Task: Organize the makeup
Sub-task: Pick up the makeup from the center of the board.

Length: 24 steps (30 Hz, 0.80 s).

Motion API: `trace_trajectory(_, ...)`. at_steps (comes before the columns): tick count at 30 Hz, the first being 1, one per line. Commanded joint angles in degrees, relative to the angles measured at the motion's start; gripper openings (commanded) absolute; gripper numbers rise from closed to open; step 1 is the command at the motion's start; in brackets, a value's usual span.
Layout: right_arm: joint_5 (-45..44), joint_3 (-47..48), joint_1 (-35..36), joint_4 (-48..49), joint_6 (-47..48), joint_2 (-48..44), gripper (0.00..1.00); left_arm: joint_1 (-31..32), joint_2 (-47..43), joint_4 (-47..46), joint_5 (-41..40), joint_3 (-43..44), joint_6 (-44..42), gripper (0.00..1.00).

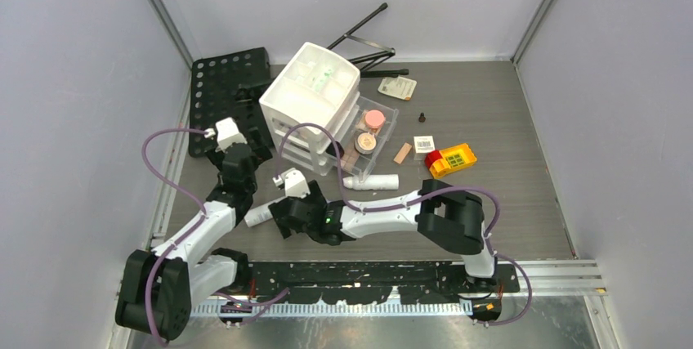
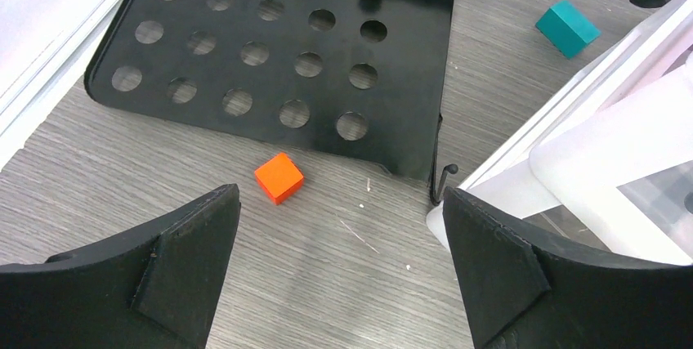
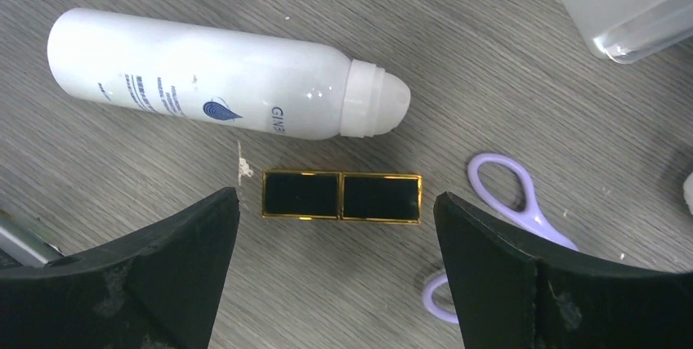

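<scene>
- right hand is spread wide and grips nothing; the black-gold lipstick lies flat on the counter between its fingers, clear of both
- white bottle lies just beyond the lipstick, purple scissors close to one end
- left hand is open too, with an orange cube just off the black perforated panel edge

Purple scissors partly hidden behind the right claw.

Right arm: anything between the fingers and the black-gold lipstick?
Nothing visible. The lipstick lies flat, centred between the open right fingers. The white bottle lies alongside it, apart; purple scissors sit off one end.
</scene>
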<state>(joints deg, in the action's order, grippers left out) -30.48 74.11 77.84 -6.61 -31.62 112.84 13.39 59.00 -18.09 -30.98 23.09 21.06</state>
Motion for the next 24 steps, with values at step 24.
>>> trace_trajectory(24,-3.5,3.9,0.0,-0.6,-3.3,4.8,0.84,0.0,0.0,-2.0,-1.4,0.2,0.8,0.97)
